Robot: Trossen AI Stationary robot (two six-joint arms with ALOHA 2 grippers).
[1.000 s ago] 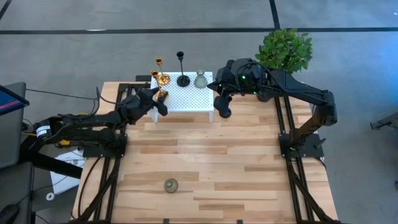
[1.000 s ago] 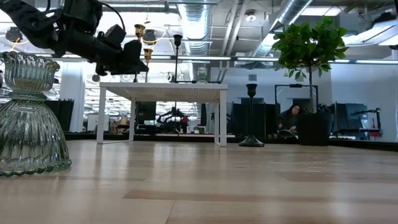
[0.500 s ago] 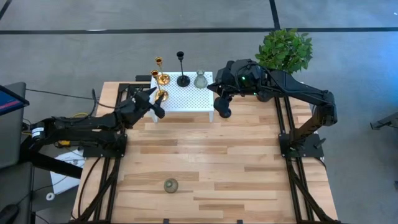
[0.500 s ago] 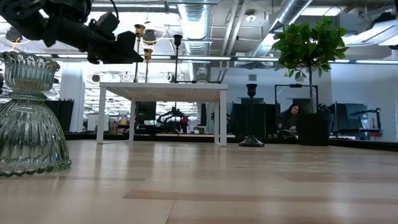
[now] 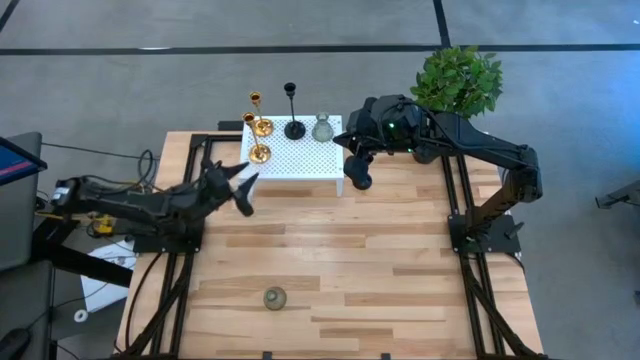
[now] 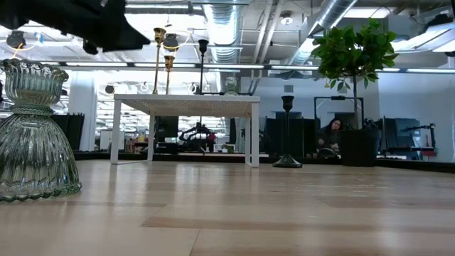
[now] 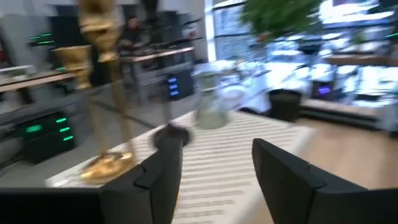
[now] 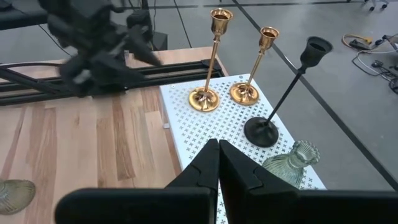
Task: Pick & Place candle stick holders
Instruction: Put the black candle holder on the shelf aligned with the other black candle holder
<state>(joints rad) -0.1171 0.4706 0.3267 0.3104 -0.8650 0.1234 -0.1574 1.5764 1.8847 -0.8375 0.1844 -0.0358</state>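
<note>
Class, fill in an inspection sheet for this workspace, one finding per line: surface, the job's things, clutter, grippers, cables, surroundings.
Surface: wooden table; small white perforated stand at its far edge.
Job's things: two gold holders, one black holder and one glass holder on the stand; second black holder on the table beside the stand; second glass holder alone near the front edge.
Clutter: nothing seen.
Grippers: left gripper open, empty, beside the stand; right gripper shut, above the stand.
Cables: black cable off the table's left side.
Surroundings: potted plant, grey floor.
</note>
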